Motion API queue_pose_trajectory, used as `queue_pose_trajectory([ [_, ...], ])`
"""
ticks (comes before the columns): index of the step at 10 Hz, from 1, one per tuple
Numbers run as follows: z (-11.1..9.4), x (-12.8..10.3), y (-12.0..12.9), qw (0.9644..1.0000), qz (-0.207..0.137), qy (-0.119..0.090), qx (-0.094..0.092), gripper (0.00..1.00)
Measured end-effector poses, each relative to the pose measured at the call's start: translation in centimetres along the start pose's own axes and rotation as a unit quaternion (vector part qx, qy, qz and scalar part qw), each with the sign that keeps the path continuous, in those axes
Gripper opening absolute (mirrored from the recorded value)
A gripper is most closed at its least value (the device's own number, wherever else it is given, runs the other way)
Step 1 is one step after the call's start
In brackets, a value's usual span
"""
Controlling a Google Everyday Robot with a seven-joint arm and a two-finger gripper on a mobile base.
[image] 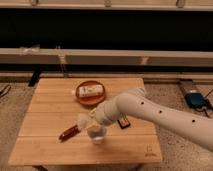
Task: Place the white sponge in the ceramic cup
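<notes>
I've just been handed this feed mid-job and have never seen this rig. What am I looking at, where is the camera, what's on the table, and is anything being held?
There is one picture, from a single camera looking down at a wooden table from the front; its mounting is not known. The thick white tube coming in from the right is the robot's arm. Its tip is the gripper, a two-finger clamp, which is shut and sits just above and left of the cup. The pale block at the tip looks like the sponge, so it appears to be held and not yet in the cup. Also on the table are an orange plate with a white packet on it, a reddish-brown item left of the cup, and a small dark item partly under the arm.
</notes>
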Motion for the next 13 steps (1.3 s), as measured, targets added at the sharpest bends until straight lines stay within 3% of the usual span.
queue_pose_trajectory([
  [6,1.8,-1.3,-1.1,0.9996,0.017,0.019,0.015,0.03],
  [10,2.5,-2.2,-0.9,0.9992,0.033,0.02,0.013,0.39],
  [13,2.7,-2.6,-0.6,0.9988,0.042,0.021,0.011,0.71],
])
